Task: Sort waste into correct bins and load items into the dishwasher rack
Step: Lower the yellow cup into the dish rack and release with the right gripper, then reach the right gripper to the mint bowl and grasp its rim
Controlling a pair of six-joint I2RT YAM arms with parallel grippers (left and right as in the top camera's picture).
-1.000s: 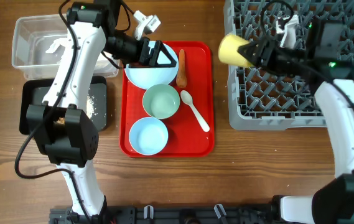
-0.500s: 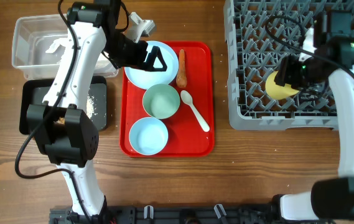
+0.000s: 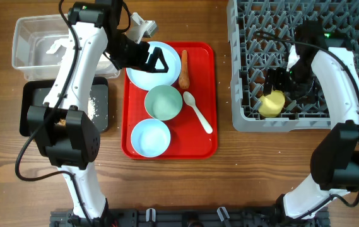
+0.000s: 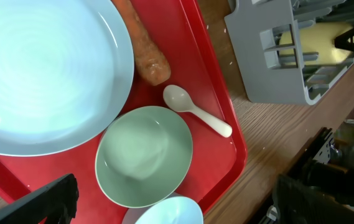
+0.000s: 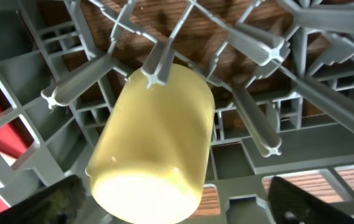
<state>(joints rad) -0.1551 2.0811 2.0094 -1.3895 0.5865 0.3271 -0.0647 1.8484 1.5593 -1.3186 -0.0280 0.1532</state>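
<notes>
Right wrist | yellow cup (image 5: 152, 143) in dishwasher rack (image 5: 257, 46) | right end effector (image 5: 173, 190) spread

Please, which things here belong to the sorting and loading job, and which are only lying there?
Job: yellow cup, dishwasher rack, plate, mint bowl, blue bowl, spoon, carrot, rice grains, clear tub, black tray.
Only lying there: red tray, wooden table.
</notes>
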